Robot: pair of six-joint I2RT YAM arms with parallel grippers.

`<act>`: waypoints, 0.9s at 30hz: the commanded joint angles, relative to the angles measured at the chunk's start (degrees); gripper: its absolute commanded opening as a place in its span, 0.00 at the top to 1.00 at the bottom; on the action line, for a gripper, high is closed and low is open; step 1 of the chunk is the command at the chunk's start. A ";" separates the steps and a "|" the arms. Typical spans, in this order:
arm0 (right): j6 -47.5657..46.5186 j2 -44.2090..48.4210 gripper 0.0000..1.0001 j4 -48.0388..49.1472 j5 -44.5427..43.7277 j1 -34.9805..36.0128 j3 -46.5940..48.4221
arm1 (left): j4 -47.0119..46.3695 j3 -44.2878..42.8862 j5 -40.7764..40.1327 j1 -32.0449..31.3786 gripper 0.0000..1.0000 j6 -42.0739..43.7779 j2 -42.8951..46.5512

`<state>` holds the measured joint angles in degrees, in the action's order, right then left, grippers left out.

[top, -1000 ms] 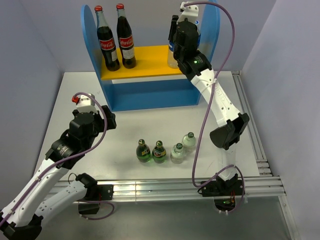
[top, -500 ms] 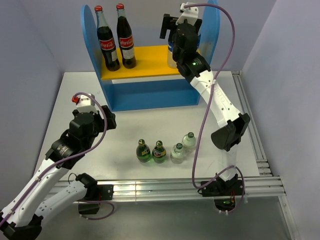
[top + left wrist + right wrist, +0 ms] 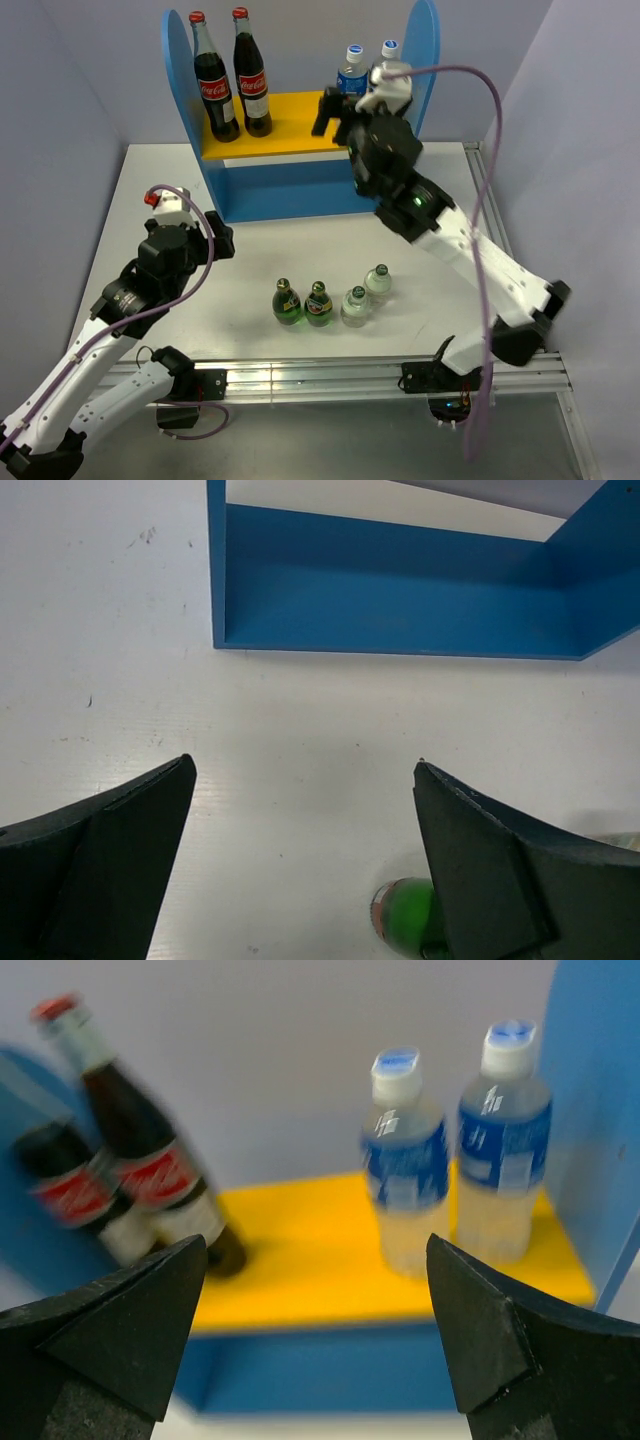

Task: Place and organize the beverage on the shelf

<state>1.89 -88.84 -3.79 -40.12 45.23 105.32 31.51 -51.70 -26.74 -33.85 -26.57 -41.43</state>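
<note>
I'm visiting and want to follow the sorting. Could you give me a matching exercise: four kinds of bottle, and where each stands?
1 tall dark red-capped cola bottles
2 clear blue-capped water bottles
3 dark green glass bottles
4 clear green-capped bottles

A white table, right of the row
B yellow upper board, left end
C table, left of the row
D board, right end

Pairs: 1-B, 2-D, 3-C, 4-A

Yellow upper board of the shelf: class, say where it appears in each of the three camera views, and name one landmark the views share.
Top external: the yellow board lies upper centre, with the cola bottles at its left end.
Left wrist: not in it; only the shelf's blue lower tier shows, at the top.
Right wrist: lower centre, under the water bottles.
Shared landmark: the blue lower tier.
</note>
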 commanded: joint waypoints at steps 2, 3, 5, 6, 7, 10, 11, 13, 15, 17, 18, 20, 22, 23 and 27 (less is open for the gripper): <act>7.42 16.83 0.04 3.00 -6.19 7.13 -19.90 | -2.32 -0.15 3.89 -0.34 0.02 1.43 1.70; 11.08 19.55 0.04 3.18 -7.51 10.46 -23.54 | -2.50 0.02 4.76 -0.52 0.01 1.43 2.05; 14.18 26.59 0.05 1.43 -8.48 13.55 -32.75 | -2.77 0.02 5.91 -1.13 0.01 1.52 1.44; 16.02 28.53 0.04 0.29 -9.70 15.04 -35.16 | -2.42 -0.24 5.74 -2.70 0.02 1.08 0.83; 19.69 31.59 0.05 -2.94 -10.93 18.02 -37.27 | -2.07 -1.20 3.04 -4.02 0.03 -0.49 -0.65; 26.66 36.00 0.05 -10.15 -15.85 21.99 -44.13 | -0.22 -4.00 -6.69 -11.83 0.05 -4.52 -3.30; 28.24 36.89 0.05 -11.84 -18.04 24.53 -47.02 | 0.57 -4.72 -11.53 -14.47 0.05 -5.94 -3.74; 34.30 38.64 0.05 -17.35 -19.12 26.56 -49.41 | 3.02 -6.56 -19.63 -25.70 0.04 -11.19 -5.23; 40.08 39.61 0.05 -21.06 -20.00 28.68 -52.05 | 7.57 -7.44 -30.27 -37.01 0.04 -16.12 -6.29; 43.36 41.28 0.06 -26.34 -20.35 30.78 -53.98 | 13.02 -8.32 -39.65 -43.90 0.04 -27.88 -8.22; 45.90 42.07 0.06 -27.75 -20.87 31.49 -54.60 | 20.36 -8.59 -42.05 -49.94 0.03 -32.28 -8.84; 47.93 44.27 0.06 -30.92 -21.32 32.89 -56.61 | 27.17 -9.29 -44.53 -54.90 0.04 -45.72 -11.64; 49.70 46.20 0.06 -33.46 -21.58 33.95 -57.94 | 32.80 -9.82 -45.94 -60.62 0.04 -53.89 -15.93; 50.40 46.73 0.06 -34.34 -21.75 34.22 -58.12 | 34.92 -10.17 -46.38 -62.12 0.03 -56.90 -17.79; 51.72 49.45 0.07 -37.25 -22.37 34.66 -59.00 | 47.15 -13.42 -47.61 -68.28 0.01 -73.63 -29.04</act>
<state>48.99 -41.19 -37.12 -58.96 79.37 47.20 65.89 -62.54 -69.32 -99.31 -82.98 -65.17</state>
